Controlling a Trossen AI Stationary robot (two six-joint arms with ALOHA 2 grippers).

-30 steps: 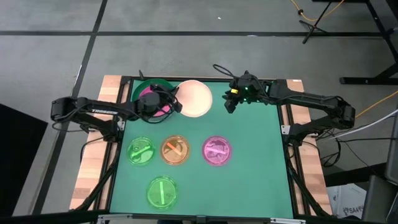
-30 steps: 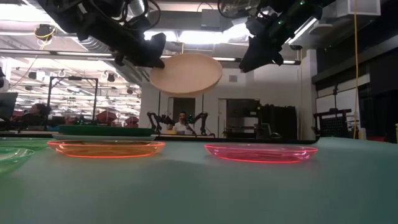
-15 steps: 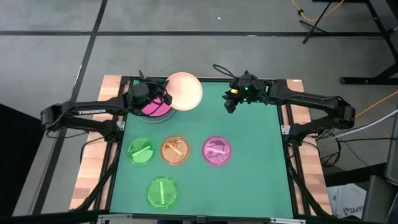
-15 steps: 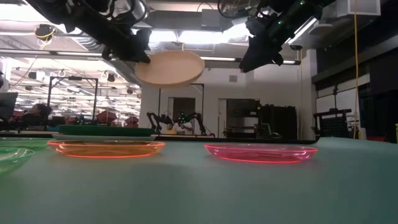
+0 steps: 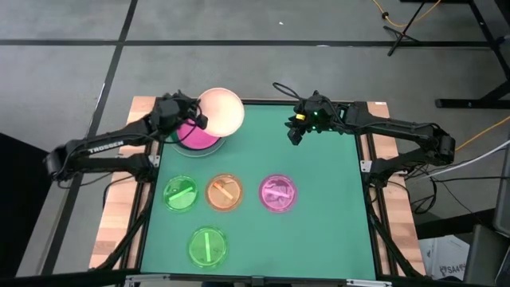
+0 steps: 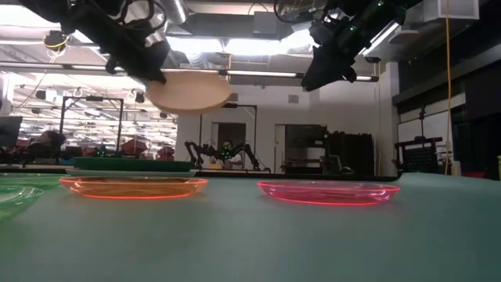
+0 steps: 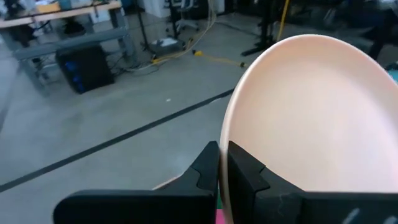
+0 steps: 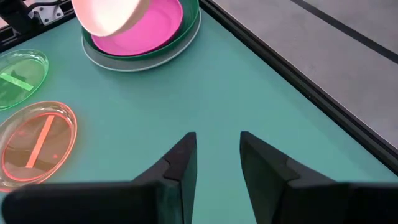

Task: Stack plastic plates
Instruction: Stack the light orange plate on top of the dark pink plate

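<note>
1. Far left, the left gripper (image 5: pixel 194 119) is raised over the table's back-left corner, its fingers (image 7: pixel 245 171) pinched on the rim of the cream plate (image 5: pixel 221 112). From table height that plate (image 6: pixel 188 92) hangs flat in the air, well clear of the surface.
2. Beneath it sits a stack: the magenta plate (image 5: pixel 198 136) lies inside the dark green plate (image 8: pixel 186 36), with a pale rim (image 8: pixel 102 60) showing under both. The cream plate overlaps the stack's back-right edge when seen from above, so it isn't squarely over it.
3. Nearer the front, on the green mat (image 5: pixel 319 207), a row of small translucent plates runs left to right: a green plate (image 5: pixel 181 193), the orange plate (image 5: pixel 224 192), then the pink plate (image 5: pixel 278 193). Each has bar marks inside. The three lie close together but apart.
4. A second small green plate (image 5: pixel 207 246) lies alone at the front, just below the gap between the green and orange ones.
5. To the right, the right gripper (image 5: pixel 296 131) hovers over the back of the mat, its fingers (image 8: pixel 180 163) parted and holding nothing, well away from every plate.
</note>
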